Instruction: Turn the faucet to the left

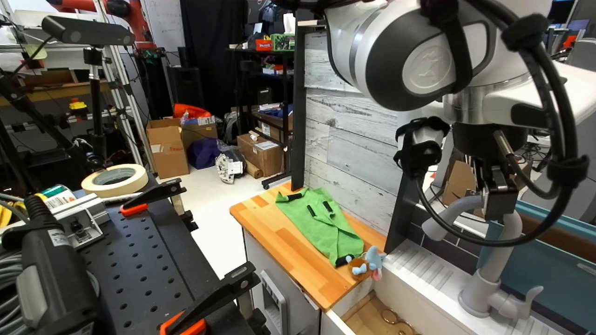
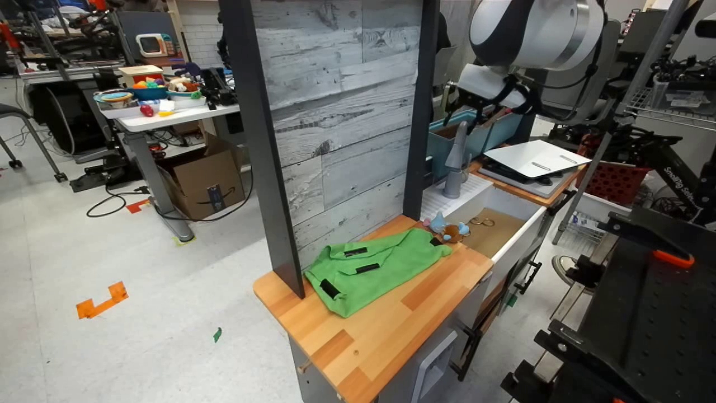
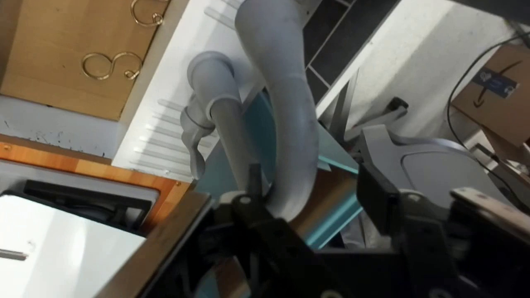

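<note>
The faucet is light grey with a thick arched spout and a side lever. It stands upright at the sink's back edge in both exterior views (image 1: 497,260) (image 2: 454,159), and it fills the middle of the wrist view (image 3: 295,124). My gripper (image 3: 316,186) is open. In the wrist view the top of the spout's arch lies between the fingers, close to the left finger and well apart from the right one. In an exterior view the gripper (image 1: 500,197) is at the top of the arch and hides part of it. I cannot tell whether a finger touches the spout.
A teal bin (image 1: 545,274) stands behind the faucet. The sink basin (image 2: 517,204) holds gold S-shaped hooks (image 3: 112,66). A green cloth (image 2: 380,268) and a small plush toy (image 2: 447,226) lie on the wooden counter (image 2: 414,324). A grey wood-pattern panel (image 2: 341,112) rises behind the counter.
</note>
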`<control>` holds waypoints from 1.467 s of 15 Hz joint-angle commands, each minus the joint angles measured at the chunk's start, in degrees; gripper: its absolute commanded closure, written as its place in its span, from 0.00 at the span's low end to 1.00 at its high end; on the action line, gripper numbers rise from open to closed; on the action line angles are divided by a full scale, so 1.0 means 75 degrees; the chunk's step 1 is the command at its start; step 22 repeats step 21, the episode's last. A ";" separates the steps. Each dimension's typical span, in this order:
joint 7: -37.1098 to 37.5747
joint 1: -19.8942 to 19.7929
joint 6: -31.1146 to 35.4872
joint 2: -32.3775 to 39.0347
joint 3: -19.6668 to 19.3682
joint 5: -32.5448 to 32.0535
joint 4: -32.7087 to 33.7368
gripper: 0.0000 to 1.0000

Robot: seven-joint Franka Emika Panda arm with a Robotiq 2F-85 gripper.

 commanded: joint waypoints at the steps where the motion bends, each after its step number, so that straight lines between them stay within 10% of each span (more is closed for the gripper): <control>1: -0.0207 -0.0010 0.1518 -0.0096 0.0099 0.0344 -0.0323 0.07; 6: -0.0895 -0.0833 0.2291 -0.0784 0.1076 -0.0142 -0.1216 0.00; 15: -0.2986 -0.4952 0.0144 -0.2295 0.5012 -0.1619 -0.3351 0.00; 22: -0.4025 -0.4505 -0.0470 -0.2422 0.4540 -0.0727 -0.3387 0.00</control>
